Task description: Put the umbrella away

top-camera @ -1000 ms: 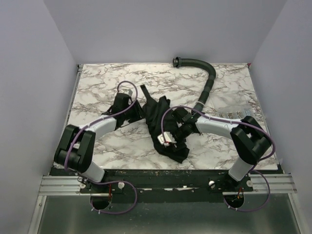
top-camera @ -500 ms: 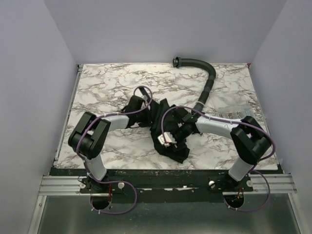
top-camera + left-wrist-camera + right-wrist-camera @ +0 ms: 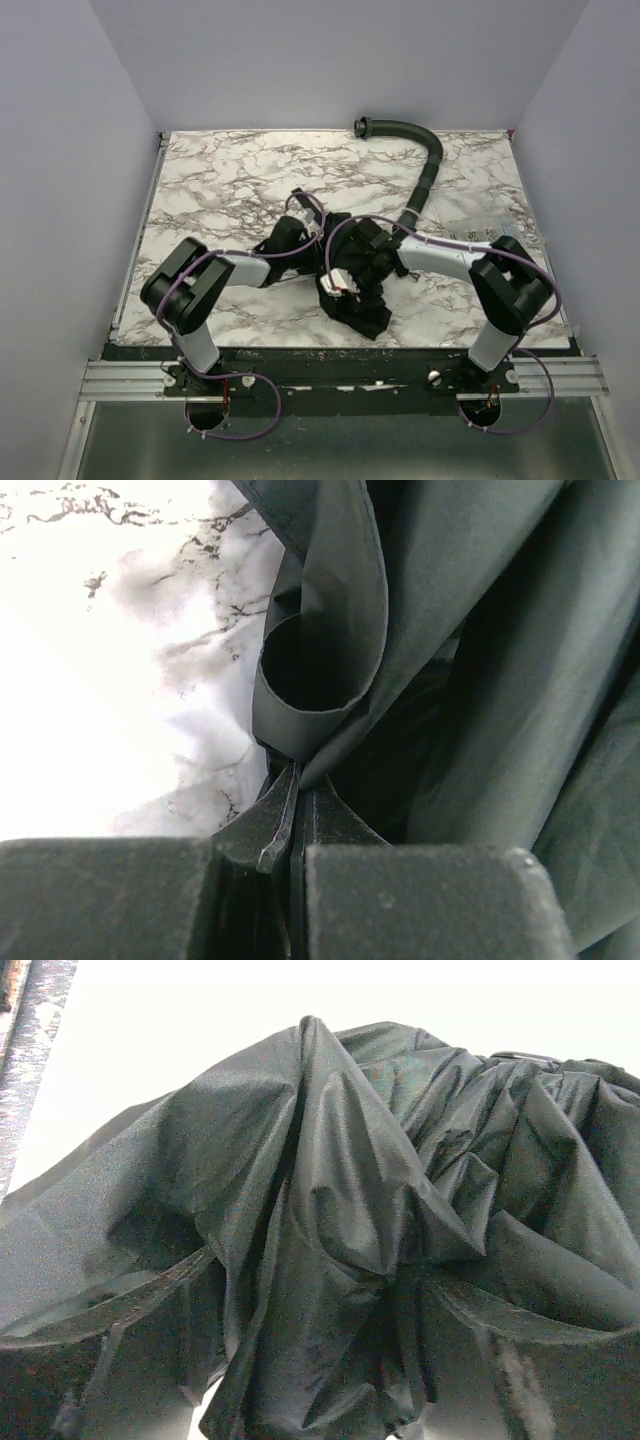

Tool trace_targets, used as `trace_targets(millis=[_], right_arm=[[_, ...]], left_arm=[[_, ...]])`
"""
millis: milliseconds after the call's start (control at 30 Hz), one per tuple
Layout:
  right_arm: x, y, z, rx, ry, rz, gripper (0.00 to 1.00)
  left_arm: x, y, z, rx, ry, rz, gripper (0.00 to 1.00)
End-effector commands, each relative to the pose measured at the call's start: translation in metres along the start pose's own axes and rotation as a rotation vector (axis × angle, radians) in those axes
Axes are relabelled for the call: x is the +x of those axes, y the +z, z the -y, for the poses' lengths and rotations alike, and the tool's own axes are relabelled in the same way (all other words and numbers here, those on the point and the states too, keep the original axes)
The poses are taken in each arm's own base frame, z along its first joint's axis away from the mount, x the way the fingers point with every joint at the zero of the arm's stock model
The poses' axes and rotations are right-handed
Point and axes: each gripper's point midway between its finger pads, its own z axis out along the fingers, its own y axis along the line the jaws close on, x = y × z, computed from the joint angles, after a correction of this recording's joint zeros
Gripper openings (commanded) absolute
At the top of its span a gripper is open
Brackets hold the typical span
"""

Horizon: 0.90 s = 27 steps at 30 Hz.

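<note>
The umbrella (image 3: 352, 290) lies in a floppy black heap on the table (image 3: 220, 180), near the front edge, and both arms reach into it. It is folded down, not spread wide, but the cloth is loose and messy (more like a crumpled rag than a neat roll).

The left gripper (image 3: 297, 800) is pinched tight on one thin fold of cloth. A little loop of cloth curls up just above the fingers. The right gripper (image 3: 320, 1272) has its fingers wide apart, one on each side of a big bunch of cloth. I cannot tell if they are squeezing it or only sitting around it.

The hose (image 3: 428, 170) curves along the back right of the table.

I think the job is about halfway. The top part is down, but the folds need to be gathered and wrapped snug. I can see no shaft, no handle and no strap done up.
</note>
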Motion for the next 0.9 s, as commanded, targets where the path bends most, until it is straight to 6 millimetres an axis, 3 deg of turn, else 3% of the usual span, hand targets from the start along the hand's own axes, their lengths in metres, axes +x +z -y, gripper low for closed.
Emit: trace_targets(millis=[0, 267, 500, 600, 667, 767, 867], right_arm=[[0.011, -0.003, -0.004, -0.039, 0.019, -0.06, 0.74], [-0.043, -0.054, -0.024, -0.098, 0.016, 0.055, 0.88], [-0.075, -0.088, -0.042, -0.113, -0.009, 0.113, 0.88], [-0.083, -0.087, -0.037, -0.019, -0.03, 0.114, 0.84], [-0.079, -0.071, -0.029, 0.097, -0.025, 0.067, 0.76], [-0.074, -0.056, -0.027, 0.135, -0.008, 0.056, 0.39], [-0.092, -0.063, -0.049, 0.039, -0.048, 0.131, 0.21]], left_arm=[[0.098, -0.014, -0.023, -0.07, -0.136, -0.289, 0.02], [0.051, -0.007, -0.05, -0.099, -0.253, -0.157, 0.04], [0.029, -0.007, -0.052, -0.107, -0.254, -0.126, 0.05], [0.025, -0.006, -0.053, -0.107, -0.249, -0.125, 0.05], [0.024, -0.006, -0.054, -0.107, -0.25, -0.126, 0.05], [0.025, -0.006, -0.055, -0.107, -0.251, -0.129, 0.05], [0.026, -0.006, -0.056, -0.105, -0.249, -0.135, 0.05]])
